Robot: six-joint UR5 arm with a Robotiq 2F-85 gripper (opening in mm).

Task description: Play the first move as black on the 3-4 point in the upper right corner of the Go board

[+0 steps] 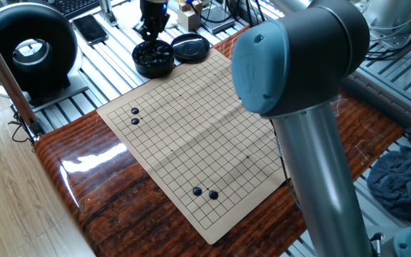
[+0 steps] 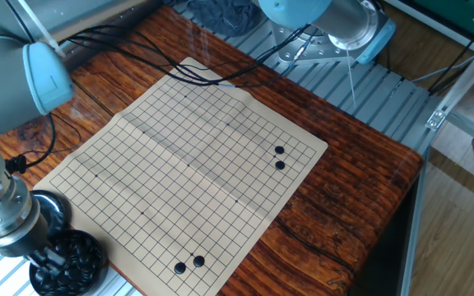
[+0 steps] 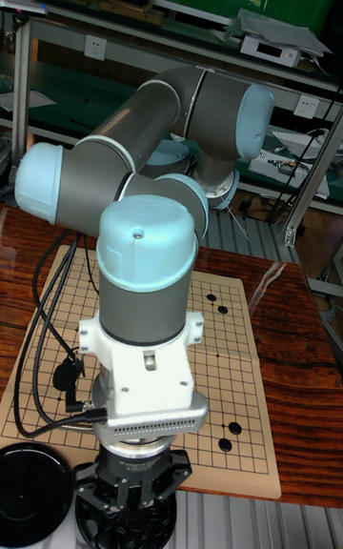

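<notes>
A glossy, grained wooden table (image 1: 84, 185) carries a tan gridded Go board (image 1: 191, 135) with four black stones in two pairs near opposite edges. Past the board's corner, the robot's two-finger gripper (image 1: 150, 28) hangs over a round black bowl (image 1: 153, 58) of glossy black stones (image 2: 72, 259); whether its jaws are spread cannot be told.

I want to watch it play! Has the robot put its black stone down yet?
Not yet. Done: the lid lies off, beside the bowl of black stones. In hand: the fingers hang right above that bowl; whether they hold a stone, I cannot tell. Left: carrying a stone to its corner spot on the board and setting it down.
</notes>
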